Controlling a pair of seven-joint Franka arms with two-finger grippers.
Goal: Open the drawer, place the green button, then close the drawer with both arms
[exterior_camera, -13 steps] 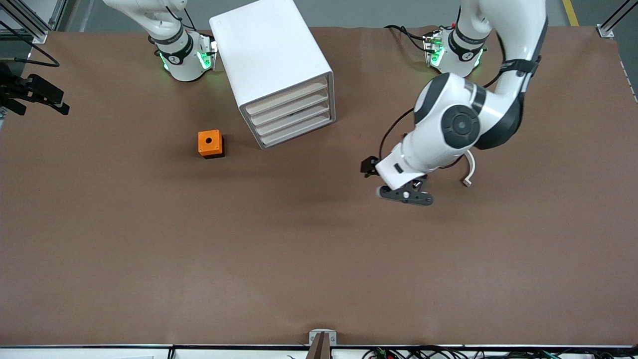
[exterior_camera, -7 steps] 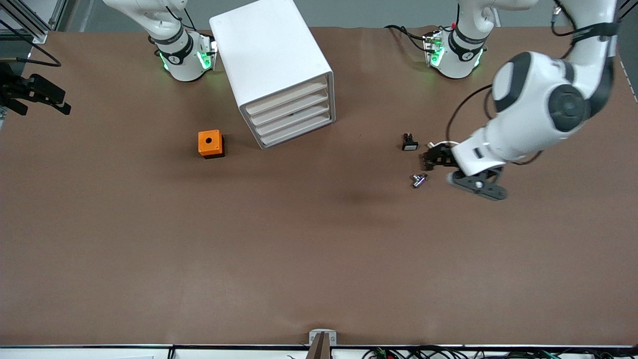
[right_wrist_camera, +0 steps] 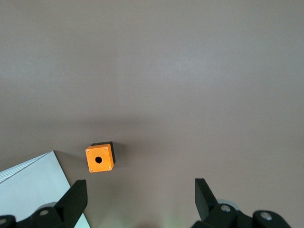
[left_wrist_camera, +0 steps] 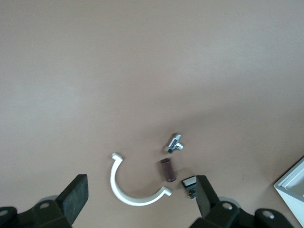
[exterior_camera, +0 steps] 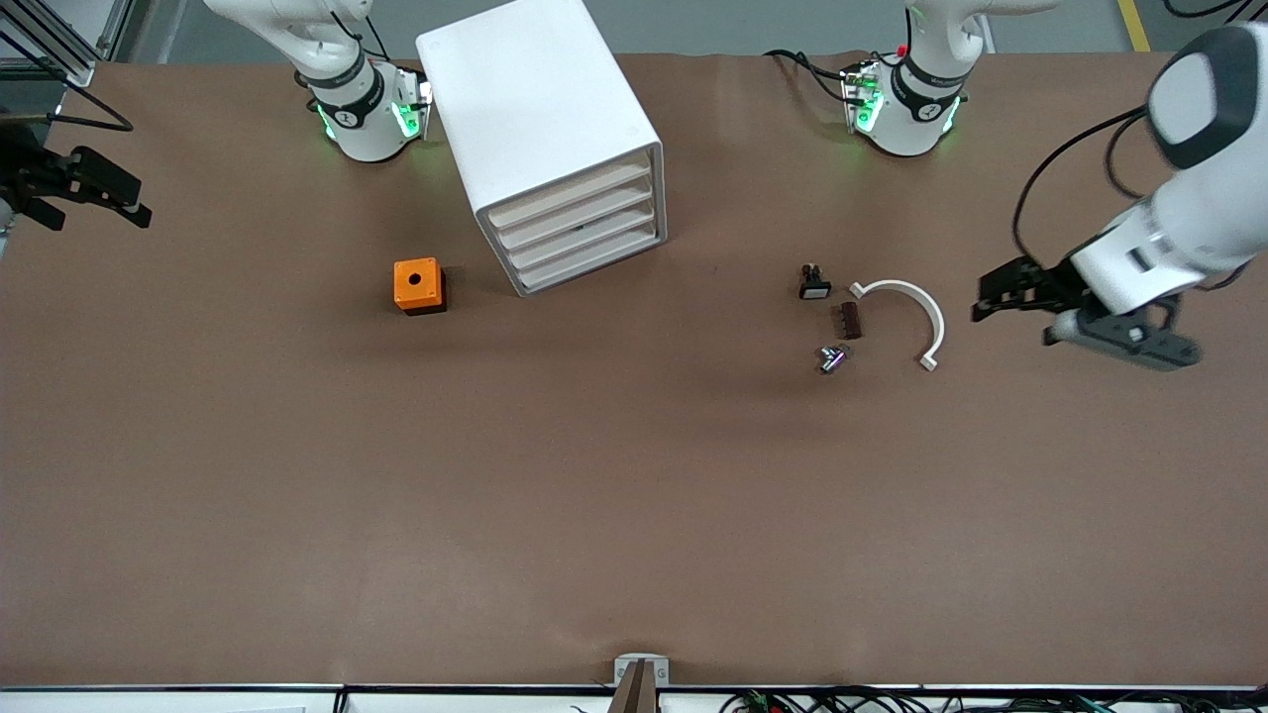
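The white cabinet [exterior_camera: 540,119] stands between the arms' bases, its four drawers [exterior_camera: 577,230] all pushed in. No green-capped button shows in any view. My left gripper [exterior_camera: 993,297] hangs open and empty over bare table toward the left arm's end, beside the small parts. In the left wrist view its fingers [left_wrist_camera: 76,195] frame a white curved piece [left_wrist_camera: 124,192]. My right gripper [exterior_camera: 131,201] hangs open and empty over the table's edge at the right arm's end. The right wrist view shows its fingers [right_wrist_camera: 76,197] wide apart above bare table.
An orange box with a hole [exterior_camera: 417,284] sits beside the cabinet toward the right arm's end. Clustered together are a black switch with a white face [exterior_camera: 814,283], a brown cylinder [exterior_camera: 848,320], a small silver T-shaped piece [exterior_camera: 832,358] and the white curved piece [exterior_camera: 916,309].
The left arm has swung from above the small parts toward its own end of the table, uncovering them. The right gripper has shifted only slightly.
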